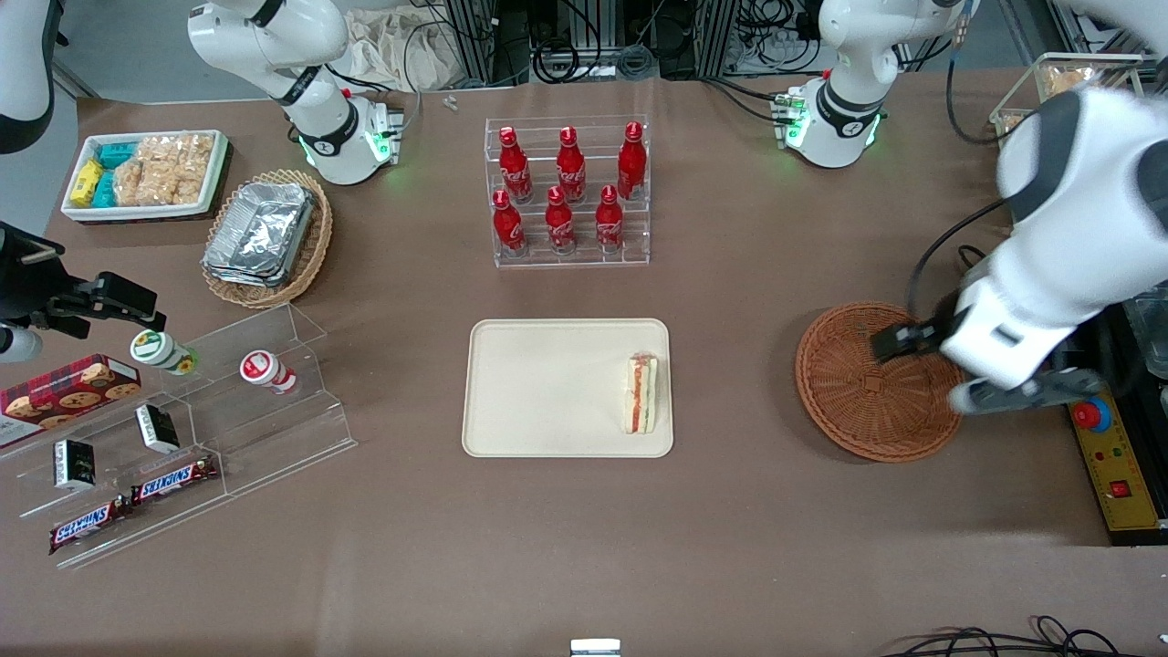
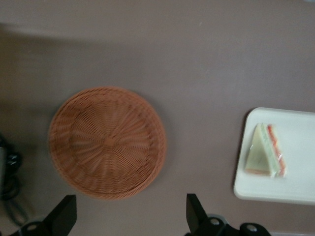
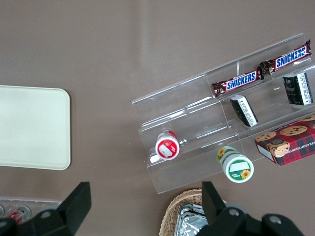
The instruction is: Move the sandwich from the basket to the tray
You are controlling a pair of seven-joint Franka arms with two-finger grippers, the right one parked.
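Observation:
The sandwich lies on the cream tray, near the tray edge closest to the basket. The round reddish-brown basket sits beside the tray toward the working arm's end and holds nothing. My left gripper hangs high over the basket, open, with nothing between its fingers.
A clear rack of red bottles stands farther from the front camera than the tray. Toward the parked arm's end are an acrylic snack stand, an oval basket of foil containers and a white snack bin. A control box sits beside the basket.

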